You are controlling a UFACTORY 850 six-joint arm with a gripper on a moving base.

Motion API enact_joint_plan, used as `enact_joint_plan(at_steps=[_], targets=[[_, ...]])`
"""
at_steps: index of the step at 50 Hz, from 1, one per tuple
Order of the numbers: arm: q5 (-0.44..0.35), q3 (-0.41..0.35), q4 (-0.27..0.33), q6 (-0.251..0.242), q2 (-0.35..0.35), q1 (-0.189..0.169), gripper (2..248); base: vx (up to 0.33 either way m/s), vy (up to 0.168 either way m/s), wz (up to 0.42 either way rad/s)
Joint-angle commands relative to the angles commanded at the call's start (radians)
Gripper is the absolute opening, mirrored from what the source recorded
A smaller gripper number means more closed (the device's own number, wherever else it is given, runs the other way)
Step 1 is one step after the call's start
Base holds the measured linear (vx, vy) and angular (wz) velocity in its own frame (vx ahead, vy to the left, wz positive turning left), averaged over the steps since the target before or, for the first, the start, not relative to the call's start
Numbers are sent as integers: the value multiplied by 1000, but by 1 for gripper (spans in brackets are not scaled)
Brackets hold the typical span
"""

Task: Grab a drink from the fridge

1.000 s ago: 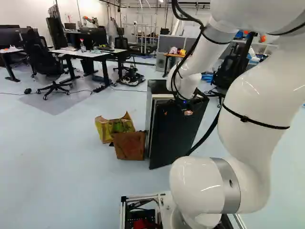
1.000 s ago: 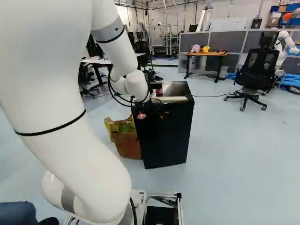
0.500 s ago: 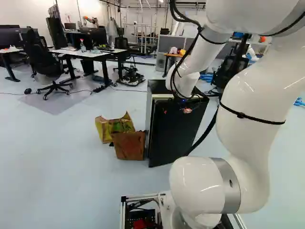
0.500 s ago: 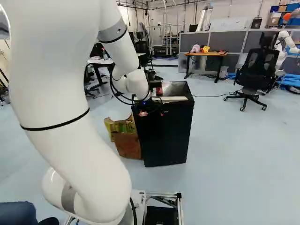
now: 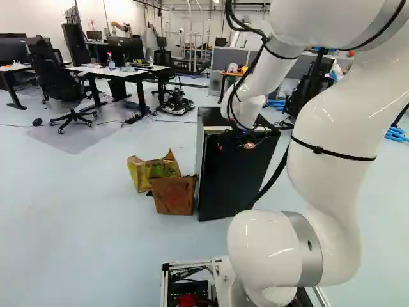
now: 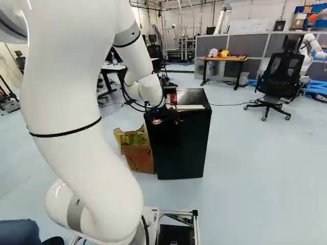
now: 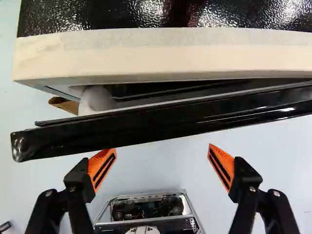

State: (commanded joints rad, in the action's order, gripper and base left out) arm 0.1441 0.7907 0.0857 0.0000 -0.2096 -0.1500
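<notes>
Black, box-shaped refrigerator with a grey left side wall, standing upright on the pale blue floor. The top panel is black, glossy and pebble-textured; a flat cream-coloured band runs along its near edge. The smooth, glossy black door, on the near side, stands slightly ajar. Seen from above, the opening is wider at the left and narrows toward the right. A white surface shows within the gap at the left; the remainder of the interior is dark, its contents indistinguishable.
</notes>
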Motion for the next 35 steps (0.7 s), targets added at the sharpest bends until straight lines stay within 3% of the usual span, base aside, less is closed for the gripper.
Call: enact_joint_plan(at_steps=[16, 35], targets=[[0, 33, -37, 0, -27, 4, 247, 0, 0, 0], [0, 62, -38, 0, -51, 7, 247, 0, 0, 0]])
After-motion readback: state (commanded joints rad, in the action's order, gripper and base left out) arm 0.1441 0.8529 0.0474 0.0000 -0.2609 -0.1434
